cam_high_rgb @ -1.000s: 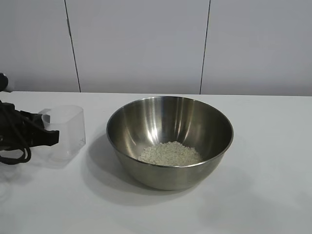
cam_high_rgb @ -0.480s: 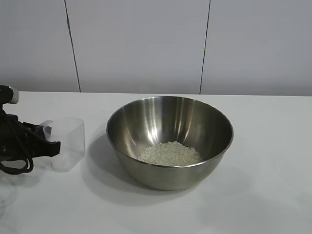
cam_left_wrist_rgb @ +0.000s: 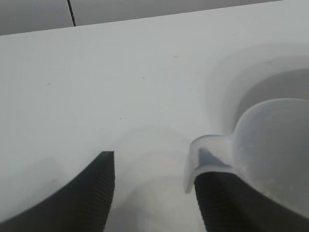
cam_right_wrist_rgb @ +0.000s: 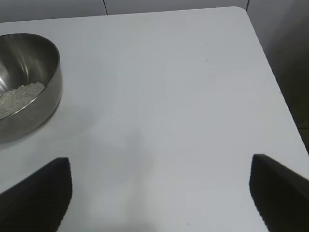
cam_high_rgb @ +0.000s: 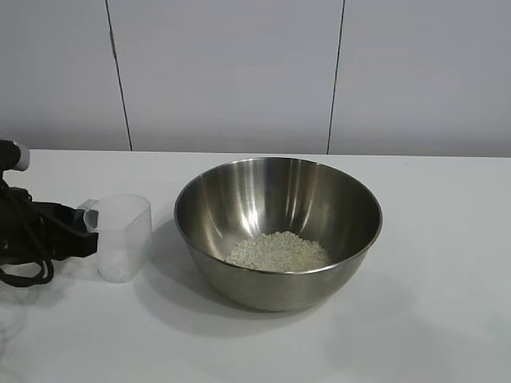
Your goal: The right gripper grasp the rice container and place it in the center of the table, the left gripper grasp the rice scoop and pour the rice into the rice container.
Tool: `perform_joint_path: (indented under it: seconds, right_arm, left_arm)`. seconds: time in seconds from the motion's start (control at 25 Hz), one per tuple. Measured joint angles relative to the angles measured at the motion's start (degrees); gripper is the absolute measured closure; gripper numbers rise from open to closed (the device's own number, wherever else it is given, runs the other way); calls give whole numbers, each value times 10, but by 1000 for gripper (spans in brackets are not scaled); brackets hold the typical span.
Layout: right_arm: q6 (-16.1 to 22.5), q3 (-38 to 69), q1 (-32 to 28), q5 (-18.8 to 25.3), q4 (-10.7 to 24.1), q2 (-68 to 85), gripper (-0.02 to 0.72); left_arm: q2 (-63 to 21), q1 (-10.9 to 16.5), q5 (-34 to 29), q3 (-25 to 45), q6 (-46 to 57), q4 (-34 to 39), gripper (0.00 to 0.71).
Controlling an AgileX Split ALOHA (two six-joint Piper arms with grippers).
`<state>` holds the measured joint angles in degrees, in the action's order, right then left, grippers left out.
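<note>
The rice container (cam_high_rgb: 278, 231), a big steel bowl, stands mid-table with a pale heap of rice (cam_high_rgb: 278, 251) in its bottom. The rice scoop (cam_high_rgb: 124, 237), a clear plastic cup, stands upright on the table (cam_high_rgb: 431, 311) left of the bowl and looks empty. My left gripper (cam_high_rgb: 86, 231) sits at the scoop's handle side. In the left wrist view the left gripper (cam_left_wrist_rgb: 154, 181) has its jaws apart, and the scoop (cam_left_wrist_rgb: 270, 145) handle lies against one finger only. The right gripper (cam_right_wrist_rgb: 161, 191) stands wide open over bare table, with the bowl (cam_right_wrist_rgb: 34, 82) off to its side.
A grey panelled wall (cam_high_rgb: 239, 72) runs behind the table. The table's far edge and corner (cam_right_wrist_rgb: 239, 9) show in the right wrist view. White tabletop lies right of and in front of the bowl.
The scoop has gone from tilted in the left gripper to standing upright on the table, a little nearer the bowl. The left jaws have spread apart. The bowl and rice are unmoved.
</note>
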<state>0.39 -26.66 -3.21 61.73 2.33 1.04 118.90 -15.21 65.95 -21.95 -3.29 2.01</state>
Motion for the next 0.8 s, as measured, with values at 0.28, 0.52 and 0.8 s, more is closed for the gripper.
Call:
perform_joint_path:
  seconds: [0.28,0.52,0.8]
  right_arm:
    - [0,0,0,0,0,0,9]
    - [0,0,0,0,0,0,9]
    - [0,0,0,0,0,0,9]
  left_arm:
    - [-55,0,0,32,0,0,135]
    - [-118,0,0,38,0,0,49]
    - [-206,1,-37,31,-32,-16,43]
